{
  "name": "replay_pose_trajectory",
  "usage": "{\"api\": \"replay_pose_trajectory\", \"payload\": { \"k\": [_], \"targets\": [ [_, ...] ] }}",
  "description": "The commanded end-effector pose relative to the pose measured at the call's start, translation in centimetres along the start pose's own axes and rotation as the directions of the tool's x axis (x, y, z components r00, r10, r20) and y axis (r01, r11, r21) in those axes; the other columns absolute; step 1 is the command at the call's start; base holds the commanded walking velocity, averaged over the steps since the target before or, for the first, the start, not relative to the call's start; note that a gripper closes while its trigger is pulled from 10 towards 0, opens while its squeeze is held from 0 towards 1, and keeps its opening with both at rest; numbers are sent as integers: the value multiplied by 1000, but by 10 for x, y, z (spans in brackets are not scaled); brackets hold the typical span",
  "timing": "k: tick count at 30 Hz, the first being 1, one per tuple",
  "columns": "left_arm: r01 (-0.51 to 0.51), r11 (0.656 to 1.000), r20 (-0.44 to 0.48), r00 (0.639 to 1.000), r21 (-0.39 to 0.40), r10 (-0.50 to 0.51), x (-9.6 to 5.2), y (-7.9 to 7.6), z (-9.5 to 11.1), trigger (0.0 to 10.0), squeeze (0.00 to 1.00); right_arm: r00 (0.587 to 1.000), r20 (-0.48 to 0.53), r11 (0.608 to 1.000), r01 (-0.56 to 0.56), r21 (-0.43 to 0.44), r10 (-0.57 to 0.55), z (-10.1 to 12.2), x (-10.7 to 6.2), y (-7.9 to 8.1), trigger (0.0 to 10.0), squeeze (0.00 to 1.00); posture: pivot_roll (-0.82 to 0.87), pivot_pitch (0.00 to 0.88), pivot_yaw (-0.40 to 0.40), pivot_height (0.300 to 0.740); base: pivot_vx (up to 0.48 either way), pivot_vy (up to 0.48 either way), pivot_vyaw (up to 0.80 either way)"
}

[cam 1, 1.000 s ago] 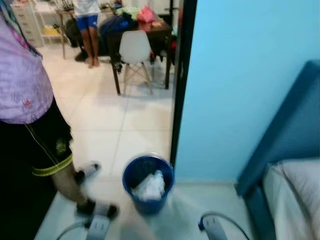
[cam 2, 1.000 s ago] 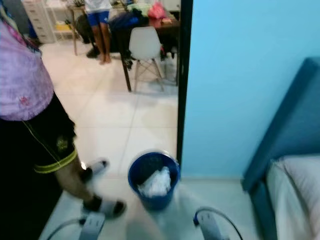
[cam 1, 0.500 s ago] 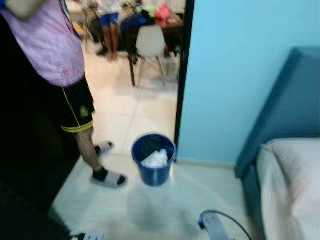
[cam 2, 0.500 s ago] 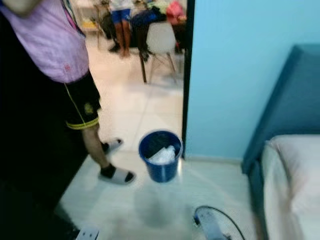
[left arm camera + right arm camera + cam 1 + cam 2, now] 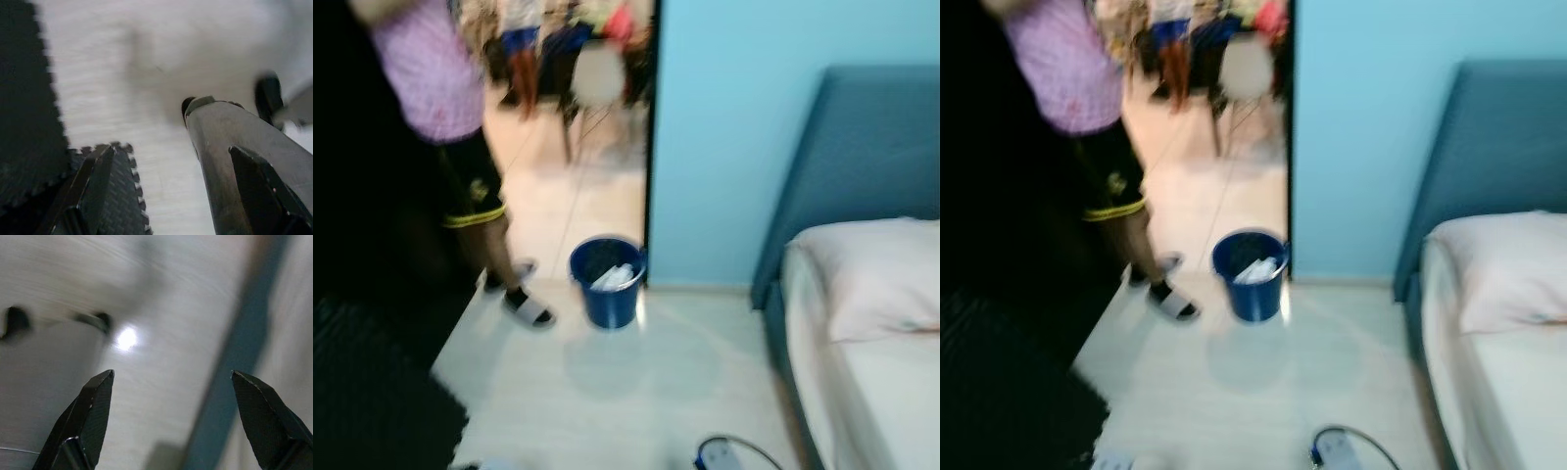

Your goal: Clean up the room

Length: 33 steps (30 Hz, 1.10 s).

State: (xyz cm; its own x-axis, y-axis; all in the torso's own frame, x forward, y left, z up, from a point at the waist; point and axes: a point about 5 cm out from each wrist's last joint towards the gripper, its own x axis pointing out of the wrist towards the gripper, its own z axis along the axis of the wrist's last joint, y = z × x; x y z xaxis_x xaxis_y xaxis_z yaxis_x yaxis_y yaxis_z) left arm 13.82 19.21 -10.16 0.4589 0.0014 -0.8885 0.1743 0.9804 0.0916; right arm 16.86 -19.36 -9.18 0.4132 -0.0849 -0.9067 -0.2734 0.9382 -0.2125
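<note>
Both arms hang low. The left gripper [image 5: 171, 191] is spread wide above pale floor [image 5: 636, 382] beside a dark mat's [image 5: 29, 112] toothed edge; the right gripper [image 5: 173, 418] is likewise spread over floor near the bed [image 5: 862, 343]. Open floor leads ahead to the blue bin [image 5: 607, 281] holding white trash, standing by the doorway, a person's legs [image 5: 494, 255] just beside it.

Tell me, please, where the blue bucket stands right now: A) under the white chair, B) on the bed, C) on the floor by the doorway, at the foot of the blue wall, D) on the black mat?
C: the blue bucket sits on the pale floor beside the doorway, against the blue wall, apart from the bed.
</note>
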Motion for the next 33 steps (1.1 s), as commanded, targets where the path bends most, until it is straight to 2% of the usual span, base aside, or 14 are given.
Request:
{"api": "replay_pose_trajectory", "payload": {
  "k": [1, 6, 16, 23, 33],
  "targets": [
    [5, 1000, -12, 1000, 21, -5, 0, 0, -2, 10000, 0, 1000, 8, 1000, -13, 4, 13, 3, 0, 5, 10000, 0, -38, 57, 0, 735, 0, 0, -725],
    [22, 999, -20, 1000, 31, -22, 0, -2, -4, 10000, 0, 1000, -4, 1000, 10, 16, -10, -1, 0, -5, 10000, 0, -37, 65, 0, 735, 0, 0, -728],
    [46, 998, -31, 998, 34, -45, -1, -4, -6, 10000, 0, 1000, 3, 999, 21, 25, -21, 6, 0, 2, 10000, 0, -37, 70, 1, 735, 0, 0, -723],
    [81, 997, 1, 997, 15, -81, 0, -7, 0, 10000, 0, 999, -6, 998, 50, 42, -50, -1, -1, -14, 10000, 0, -39, 68, 0, 735, 0, 0, -719],
    [92, 996, 4, 996, 19, -92, 1, -8, 2, 10000, 0, 998, -3, 997, 55, 48, -55, 1, -1, -13, 10000, 0, -40, 68, -1, 735, 0, 0, -719]
  ]
}}
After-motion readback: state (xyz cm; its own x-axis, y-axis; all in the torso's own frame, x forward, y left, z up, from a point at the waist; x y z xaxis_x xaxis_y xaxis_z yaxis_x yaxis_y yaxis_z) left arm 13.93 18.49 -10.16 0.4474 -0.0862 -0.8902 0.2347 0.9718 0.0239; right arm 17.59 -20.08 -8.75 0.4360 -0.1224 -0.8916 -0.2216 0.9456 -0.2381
